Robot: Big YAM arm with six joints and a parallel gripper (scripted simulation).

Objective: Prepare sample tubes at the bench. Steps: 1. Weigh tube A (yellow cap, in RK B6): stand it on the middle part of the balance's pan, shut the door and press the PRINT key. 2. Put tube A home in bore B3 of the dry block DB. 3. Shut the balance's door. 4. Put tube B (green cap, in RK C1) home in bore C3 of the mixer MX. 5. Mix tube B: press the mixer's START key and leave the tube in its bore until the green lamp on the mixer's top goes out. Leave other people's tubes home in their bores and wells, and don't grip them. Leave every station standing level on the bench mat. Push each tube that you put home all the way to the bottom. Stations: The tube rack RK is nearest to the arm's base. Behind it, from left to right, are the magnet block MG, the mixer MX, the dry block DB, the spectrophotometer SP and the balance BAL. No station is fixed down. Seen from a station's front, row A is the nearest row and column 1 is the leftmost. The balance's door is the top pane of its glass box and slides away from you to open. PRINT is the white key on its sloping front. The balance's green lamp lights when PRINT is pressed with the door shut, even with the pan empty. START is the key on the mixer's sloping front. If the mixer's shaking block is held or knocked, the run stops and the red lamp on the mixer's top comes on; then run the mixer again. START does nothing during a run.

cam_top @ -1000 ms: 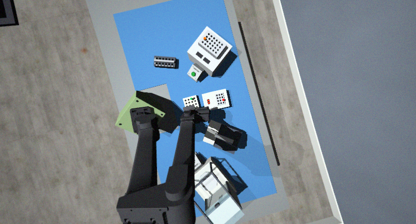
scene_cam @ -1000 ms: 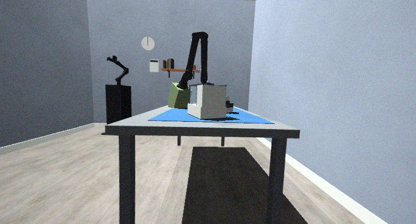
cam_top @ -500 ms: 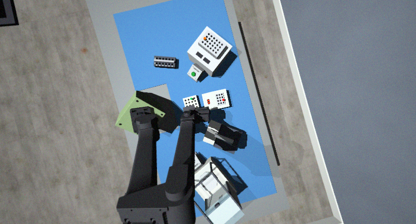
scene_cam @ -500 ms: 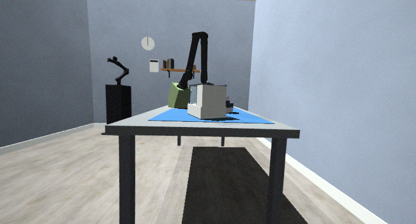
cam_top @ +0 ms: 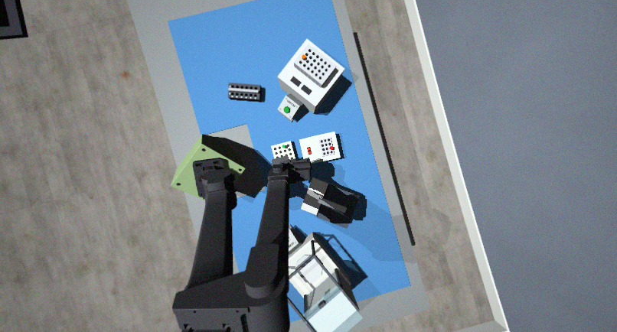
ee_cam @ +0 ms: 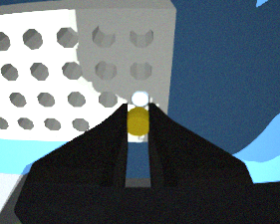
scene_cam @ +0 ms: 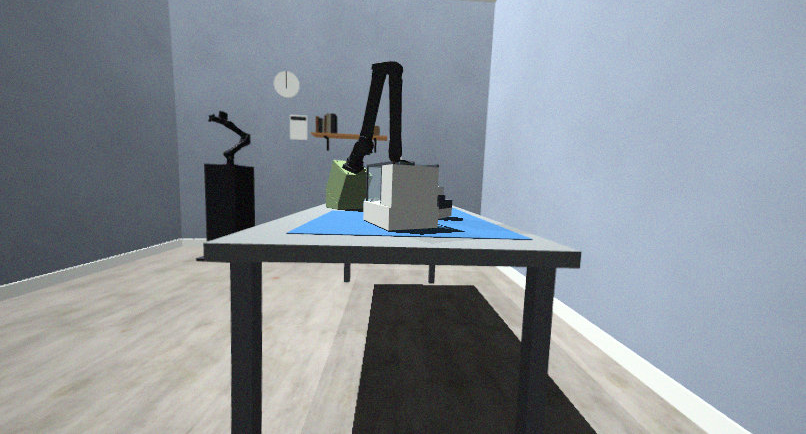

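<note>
My gripper is low over the tube rack, with a fingertip against each side of the yellow cap of tube A. It is shut on tube A, which stands in the rack's end column. The tube's body is hidden. A small green cap, perhaps tube B's, shows in the rack. The mixer with its green START key and the dry block stand behind. At the balance, the glass pane appears slid towards the rear; PRINT is hidden.
The magnet block stands left of the mixer. The dark spectrophotometer stands between dry block and balance. An orange cap sits in the mixer and a red cap in the dry block. A round white spot lies just beyond tube A's cap.
</note>
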